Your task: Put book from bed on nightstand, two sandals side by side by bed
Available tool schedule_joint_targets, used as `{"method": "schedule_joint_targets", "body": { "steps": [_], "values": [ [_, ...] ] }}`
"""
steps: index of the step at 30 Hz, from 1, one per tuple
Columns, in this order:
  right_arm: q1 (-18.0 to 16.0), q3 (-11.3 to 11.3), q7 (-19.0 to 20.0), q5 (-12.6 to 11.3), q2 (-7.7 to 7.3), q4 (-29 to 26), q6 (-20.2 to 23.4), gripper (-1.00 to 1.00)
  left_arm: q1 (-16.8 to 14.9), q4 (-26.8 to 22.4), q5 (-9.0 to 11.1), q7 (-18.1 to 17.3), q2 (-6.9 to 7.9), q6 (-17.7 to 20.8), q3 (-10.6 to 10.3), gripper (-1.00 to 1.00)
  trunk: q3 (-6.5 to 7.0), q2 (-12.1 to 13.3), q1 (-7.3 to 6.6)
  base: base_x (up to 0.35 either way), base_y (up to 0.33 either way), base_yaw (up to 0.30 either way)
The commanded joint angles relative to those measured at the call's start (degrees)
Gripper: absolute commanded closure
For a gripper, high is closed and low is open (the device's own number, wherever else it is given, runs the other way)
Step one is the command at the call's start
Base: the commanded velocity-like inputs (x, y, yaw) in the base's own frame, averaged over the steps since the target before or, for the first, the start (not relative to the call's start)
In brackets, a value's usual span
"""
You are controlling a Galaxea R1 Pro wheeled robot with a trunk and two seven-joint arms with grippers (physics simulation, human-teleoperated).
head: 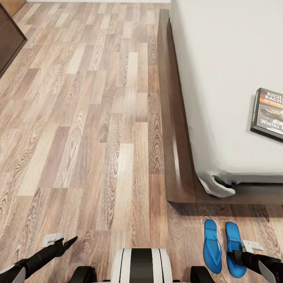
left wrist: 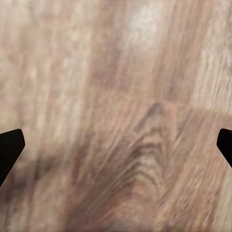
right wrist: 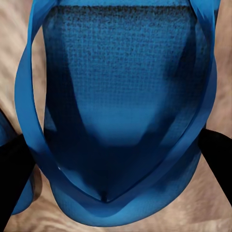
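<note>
Up close, the right wrist view shows a blue sandal (right wrist: 121, 111) held between the right gripper's (right wrist: 116, 159) fingers; the head view adds its twin (head: 212, 246) alongside, the book (head: 269, 114) on the bed (head: 220, 78) at right, and the left gripper (left wrist: 116, 145) spread over bare floor (left wrist: 116, 72).

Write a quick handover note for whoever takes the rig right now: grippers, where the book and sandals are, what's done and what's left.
Left gripper: open, empty, over bare floor.
Right gripper: closed on the sides of the right-hand sandal, holding it.
Both sandals sit side by side on the floor at the foot of the bed; the other sandal lies just beside.
Book lies on the mattress.
Done: only the left-hand sandal looks placed. Left: place the right-hand sandal, move the book to a nightstand.
</note>
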Motion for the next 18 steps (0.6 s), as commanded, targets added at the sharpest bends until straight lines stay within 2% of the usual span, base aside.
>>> {"method": "schedule_joint_targets", "body": {
  "steps": [1, 7, 10, 18],
  "values": [
    [0.0, 0.4, 0.1, -0.6, -0.05, -0.1, 0.3, 1.00, 0.0, 0.1, 0.0, -0.2, 0.00, -0.2, 0.2, -1.00, -0.03, 0.0, -0.01, 0.000, 0.000, 0.000],
    [0.0, 0.4, 0.1, -0.6, -0.05, -0.1, 0.3, 1.00, 0.0, 0.1, 0.0, -0.2, -0.03, -0.2, 0.2, -1.00, -0.03, 0.0, -0.01, 0.000, 0.000, 0.000],
    [0.0, 0.4, 0.1, -0.6, -0.05, -0.1, 0.3, 1.00, 0.0, 0.1, 0.0, -0.2, -0.01, -0.2, 0.2, -1.00, -0.69, -0.1, 0.07, 0.000, 0.000, 0.000],
    [0.0, 0.4, 0.1, -0.6, -0.05, -0.1, 0.3, 1.00, 0.0, 0.1, 0.0, -0.2, -0.02, -0.2, 0.2, -1.00, -0.69, -0.1, 0.07, 0.000, 0.000, 0.000]
  ]
}}
